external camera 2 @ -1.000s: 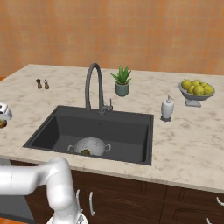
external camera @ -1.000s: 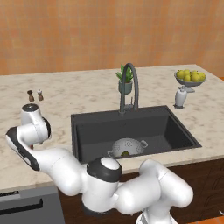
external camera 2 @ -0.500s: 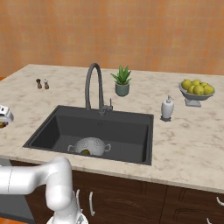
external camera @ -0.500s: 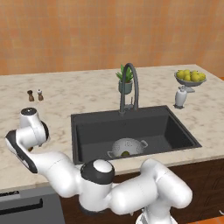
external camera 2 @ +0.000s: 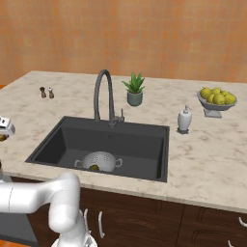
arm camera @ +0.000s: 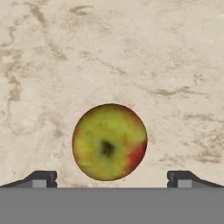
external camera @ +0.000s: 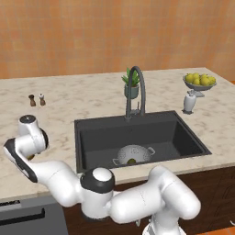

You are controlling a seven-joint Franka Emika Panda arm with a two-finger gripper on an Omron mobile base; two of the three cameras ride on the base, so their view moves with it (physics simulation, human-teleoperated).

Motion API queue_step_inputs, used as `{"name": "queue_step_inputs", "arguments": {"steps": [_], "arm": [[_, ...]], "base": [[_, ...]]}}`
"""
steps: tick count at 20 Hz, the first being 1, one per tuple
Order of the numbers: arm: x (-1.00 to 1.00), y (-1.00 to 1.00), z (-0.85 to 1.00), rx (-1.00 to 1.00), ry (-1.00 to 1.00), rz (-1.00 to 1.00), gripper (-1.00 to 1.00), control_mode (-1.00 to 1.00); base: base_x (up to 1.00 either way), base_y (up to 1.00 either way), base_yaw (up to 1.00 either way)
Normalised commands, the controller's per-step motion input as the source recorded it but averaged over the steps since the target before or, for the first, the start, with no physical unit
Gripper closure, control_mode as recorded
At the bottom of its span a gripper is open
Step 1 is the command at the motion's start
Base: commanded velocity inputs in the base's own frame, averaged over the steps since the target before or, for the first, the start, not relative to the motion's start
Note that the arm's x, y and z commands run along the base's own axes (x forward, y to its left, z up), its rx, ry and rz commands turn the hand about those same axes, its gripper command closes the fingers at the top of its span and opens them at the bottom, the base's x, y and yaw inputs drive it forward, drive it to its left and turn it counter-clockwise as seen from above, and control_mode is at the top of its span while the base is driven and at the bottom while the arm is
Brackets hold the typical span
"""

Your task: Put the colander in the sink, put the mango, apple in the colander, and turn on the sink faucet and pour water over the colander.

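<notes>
Height is what has changed over the last second: in the left base view the arm's end has sunk a little toward the surface point(arm camera: 131, 52) left of the sink point(external camera: 176, 133), while everything else on the surface sits where it was. From the hand view I look straight down on the apple point(arm camera: 109, 142), stem dimple up and red blush to one side, resting on the speckled stone. The hand point(arm camera: 110, 178) is released, its two dark fingertips point(arm camera: 41, 178) spread wide and standing clear of the fruit on either side, nothing between them touching yet. I read this as the final approach for the apple pick, with the fruit well centred in the gap, so I judge that a bit more descent and a squeeze are what is needed next. The colander point(external camera: 133, 153) is already down in the sink, near the front wall, and a small dark green shape in its bowl looks like the mango point(external camera: 131, 161), so the first two pieces of the job appear done. The sink faucet point(external camera: 137, 87) arches over the rear of the basin and I see no water from it. One worry: the apple is round and may roll if one finger touches it before the other.
</notes>
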Motion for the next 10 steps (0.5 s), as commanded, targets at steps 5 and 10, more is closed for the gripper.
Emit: {"name": "queue_step_inputs", "arguments": {"steps": [5, 10], "arm": [[0.18, 0.13, -0.04, 0.0, 0.0, 0.0, -1.0, -1.0], [0.12, 0.0, -0.14, 0.0, 0.0, 0.0, -1.0, -1.0]], "base": [[0.0, 0.0, 0.0], [0.0, 0.0, 0.0]]}}
